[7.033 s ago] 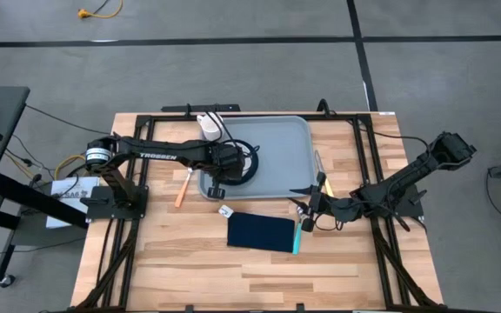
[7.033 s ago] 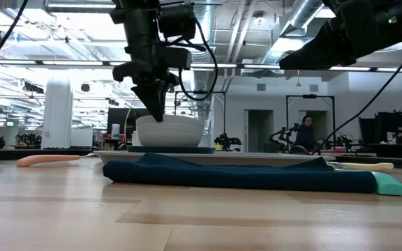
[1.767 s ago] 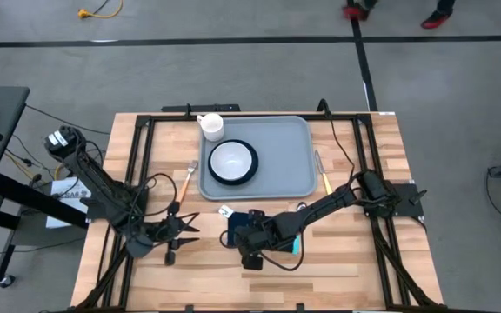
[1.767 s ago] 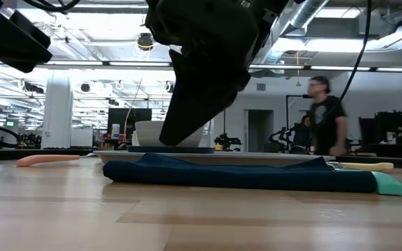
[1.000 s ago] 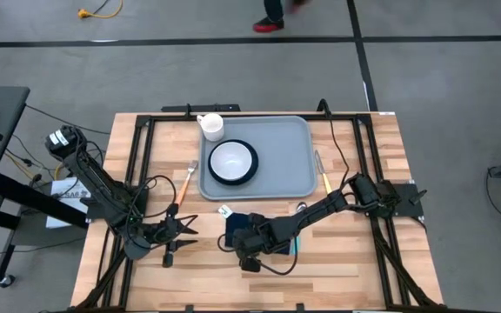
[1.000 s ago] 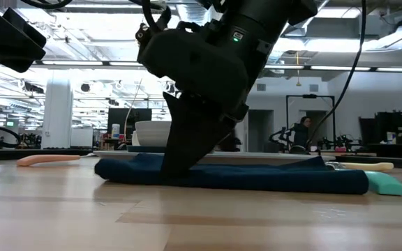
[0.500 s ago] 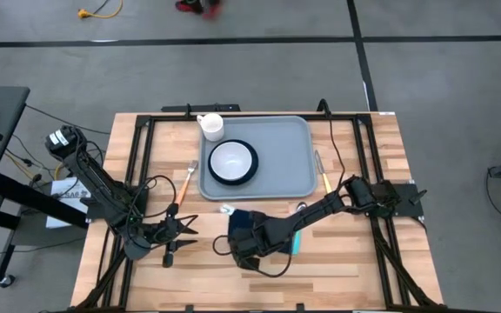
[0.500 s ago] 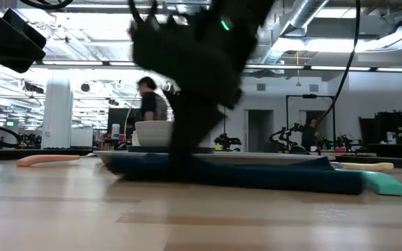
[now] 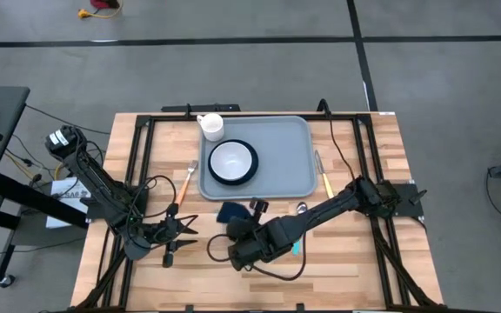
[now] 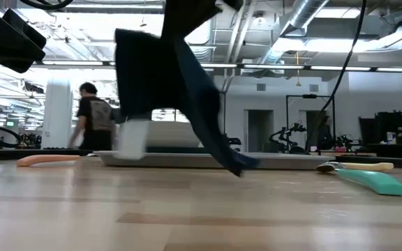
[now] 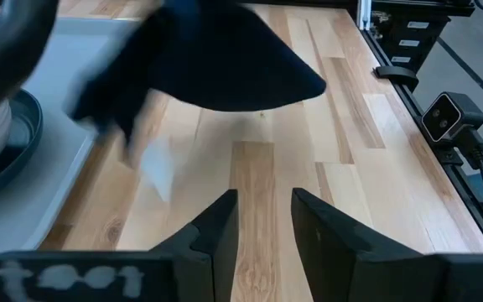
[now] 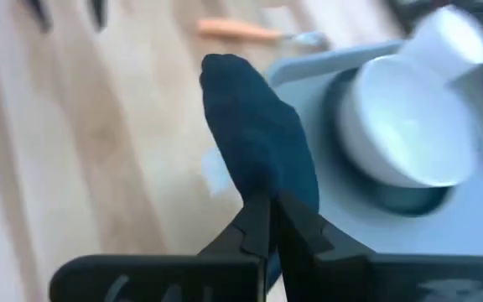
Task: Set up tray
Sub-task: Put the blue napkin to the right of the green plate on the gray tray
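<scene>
High view. Tray [image 9: 285,156] at table's far edge, roughly centred; plate with bowl [image 9: 232,162] in its left half, mug [image 9: 210,127] at its far-left corner. Fork [image 9: 184,184] on bare wood just left of tray; knife [image 9: 323,174] just right of it; teal spoon handle [image 9: 297,246] near right arm. Right gripper [image 9: 243,239] near table's middle, in front of tray, clamped on napkin [image 9: 232,212], which hangs bunched instead of lying flat. Judgement: napkin lifted for carrying to tray. Left gripper [image 9: 174,229] parked toward front-left of table, waiting.

Low view. Napkin [image 10: 180,77] clear of table, draped from above, loose tail trailing toward tray [image 10: 271,162] rim. Spoon [image 10: 365,178] flat on wood at right; fork handle [image 10: 44,160] at left. Person walking in room behind.

Left wrist view. Left fingers [image 11: 216,231] parted around nothing, bare wood between. Napkin [image 11: 225,67] airborne beyond; tray [image 11: 19,201] edge and plate alongside.

Right wrist view. Right fingers [image 12: 254,226] pinched tight on one napkin [image 12: 258,143] edge, cloth standing up past tips. Bowl [image 12: 409,126] and tray [image 12: 325,218] beyond; fork [image 12: 250,33] farther off. Single-edge grip suits dragging or draping, not flat laying.
</scene>
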You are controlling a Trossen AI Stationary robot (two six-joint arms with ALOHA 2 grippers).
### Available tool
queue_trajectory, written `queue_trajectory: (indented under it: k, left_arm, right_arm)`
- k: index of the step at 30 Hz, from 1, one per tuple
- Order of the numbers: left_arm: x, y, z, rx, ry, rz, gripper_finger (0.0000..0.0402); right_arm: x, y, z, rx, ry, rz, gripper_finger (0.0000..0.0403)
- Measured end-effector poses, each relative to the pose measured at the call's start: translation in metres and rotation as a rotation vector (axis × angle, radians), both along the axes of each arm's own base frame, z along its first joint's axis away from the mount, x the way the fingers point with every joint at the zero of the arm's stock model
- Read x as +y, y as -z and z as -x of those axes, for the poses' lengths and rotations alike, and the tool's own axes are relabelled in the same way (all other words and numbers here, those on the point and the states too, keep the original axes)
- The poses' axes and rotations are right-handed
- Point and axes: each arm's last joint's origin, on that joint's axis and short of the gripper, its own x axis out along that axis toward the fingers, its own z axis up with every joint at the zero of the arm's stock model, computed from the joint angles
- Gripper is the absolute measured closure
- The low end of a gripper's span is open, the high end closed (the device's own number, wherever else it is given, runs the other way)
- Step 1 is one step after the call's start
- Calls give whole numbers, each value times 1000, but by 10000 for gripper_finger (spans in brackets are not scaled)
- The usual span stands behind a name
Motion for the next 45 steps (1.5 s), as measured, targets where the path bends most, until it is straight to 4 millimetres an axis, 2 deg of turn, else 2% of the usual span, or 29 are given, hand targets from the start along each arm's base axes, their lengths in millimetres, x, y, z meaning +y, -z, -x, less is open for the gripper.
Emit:
queue_trajectory:
  k: [6, 9, 10, 13, 16, 21, 27, 35, 42, 45]
  left_arm:
    - [0, 0, 0, 0, 0, -1, 301]
    - [0, 0, 0, 0, 0, -1, 301]
    - [0, 0, 0, 0, 0, -1, 301]
    - [0, 0, 0, 0, 0, -2, 301]
    - [0, 1, 0, 7, 1, -8, 301]
    - [1, 1, 0, 10, -2, -8, 301]
    - [1, 1, 0, 11, -2, -5, 301]
    - [1, 1, 0, 10, -4, -3, 301]
    - [1, 1, 0, 11, -4, -7, 301]
    - [1, 1, 0, 11, -4, -7, 301]
  right_arm:
    - [-3, -34, 21, 7, 128, 117, 403]
    - [-11, -47, 38, 35, 237, 178, 403]
    - [-13, -49, 37, 5, 260, 171, 403]
    - [-20, -64, 44, -8, 246, 168, 403]
    - [-35, -81, 48, -58, 290, 152, 403]
    - [-64, -96, 51, -97, 359, 178, 403]
    - [-115, -115, 53, -102, 463, 179, 403]
    - [-202, -112, 48, 24, 611, 19, 403]
    - [-264, -70, 45, 193, 743, -65, 403]
    - [-282, -41, 45, 311, 781, -126, 403]
